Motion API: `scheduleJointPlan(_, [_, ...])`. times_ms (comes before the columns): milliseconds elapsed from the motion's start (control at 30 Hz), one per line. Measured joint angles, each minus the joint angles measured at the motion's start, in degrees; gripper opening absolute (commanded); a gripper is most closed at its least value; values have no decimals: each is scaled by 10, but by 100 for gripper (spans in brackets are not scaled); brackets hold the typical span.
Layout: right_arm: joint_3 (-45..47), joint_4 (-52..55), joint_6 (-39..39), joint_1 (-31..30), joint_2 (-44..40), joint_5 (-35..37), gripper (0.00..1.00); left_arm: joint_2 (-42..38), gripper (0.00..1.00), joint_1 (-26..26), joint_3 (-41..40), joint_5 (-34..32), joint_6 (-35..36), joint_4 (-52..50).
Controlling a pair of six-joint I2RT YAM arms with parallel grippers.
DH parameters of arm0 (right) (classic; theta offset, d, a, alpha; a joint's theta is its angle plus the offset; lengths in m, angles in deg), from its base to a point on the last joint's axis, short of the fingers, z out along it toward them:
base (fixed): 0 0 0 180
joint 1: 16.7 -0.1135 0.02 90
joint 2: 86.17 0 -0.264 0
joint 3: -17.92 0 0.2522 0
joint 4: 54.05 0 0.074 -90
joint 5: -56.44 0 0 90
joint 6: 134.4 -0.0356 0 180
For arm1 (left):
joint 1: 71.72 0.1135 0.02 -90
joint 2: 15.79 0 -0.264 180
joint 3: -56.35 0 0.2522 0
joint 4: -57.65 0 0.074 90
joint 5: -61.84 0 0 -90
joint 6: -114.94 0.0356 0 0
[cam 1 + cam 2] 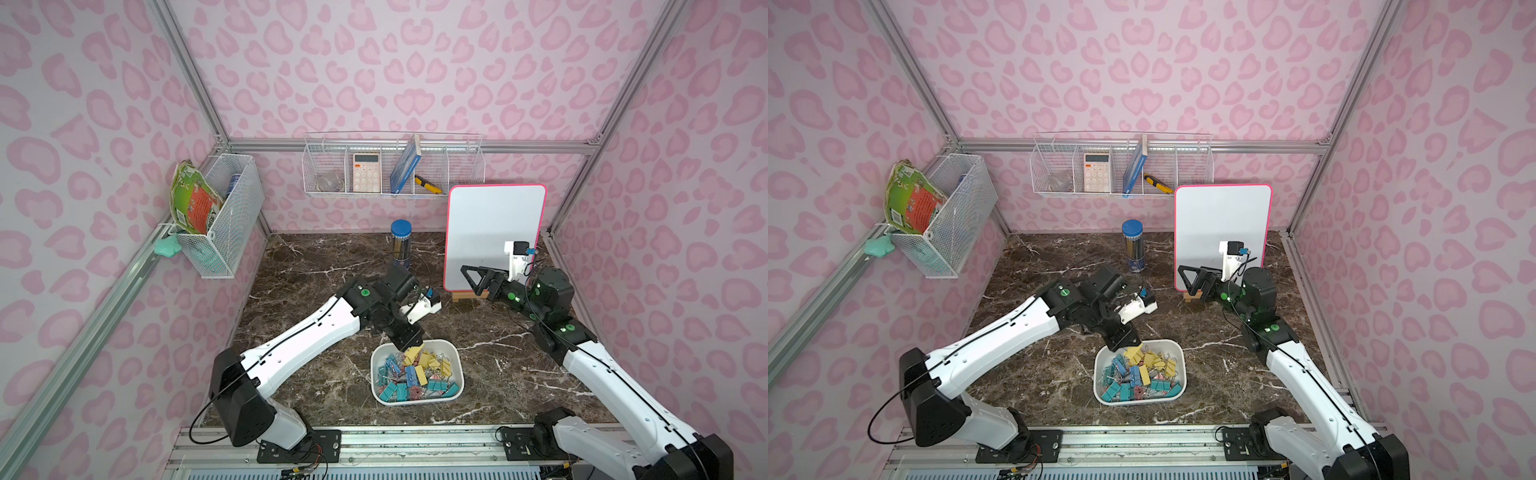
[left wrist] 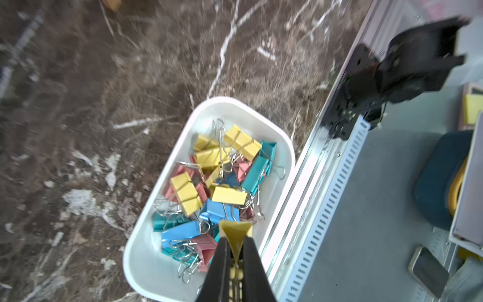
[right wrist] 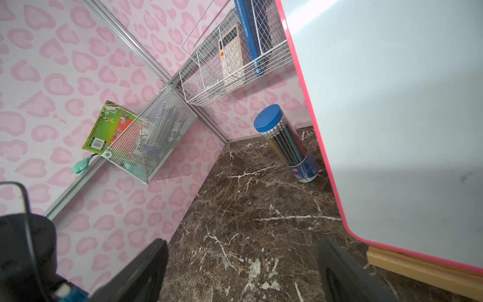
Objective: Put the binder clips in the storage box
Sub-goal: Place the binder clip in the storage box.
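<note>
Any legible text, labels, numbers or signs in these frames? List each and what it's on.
No text can be read in any view.
Calculator: key markings, too small to read.
Blue book: print on the cover, blurred.
Pencil tube: small red mark on the bottom label, too small to read.
Green booklet: barcode and print, too small to read.
</note>
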Motion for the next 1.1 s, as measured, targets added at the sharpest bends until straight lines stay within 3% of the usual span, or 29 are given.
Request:
scheduleJointPlan(233, [14, 9, 1, 3, -3, 1, 90, 37, 0, -20, -70, -125, -35, 11])
scheduleJointPlan(533, [21, 19, -7, 3, -14, 2, 90, 45, 0, -21, -138, -221, -36, 51])
scheduleJointPlan(667, [21, 19, -15, 3, -16, 2, 90, 27, 25, -21, -178, -259, -44, 90])
scheduleJointPlan(700, [21, 19, -18, 3, -17, 2, 90, 22, 35, -21, -181, -261, -49, 96])
scheduleJointPlan(900, [21, 21, -17, 3, -24, 10, 90, -24, 73, -21, -176, -265, -67, 116])
scheduleJointPlan(1100, [17, 51, 28, 3, -48, 51, 92, -123, 86, -11, -121, -323, -104, 129])
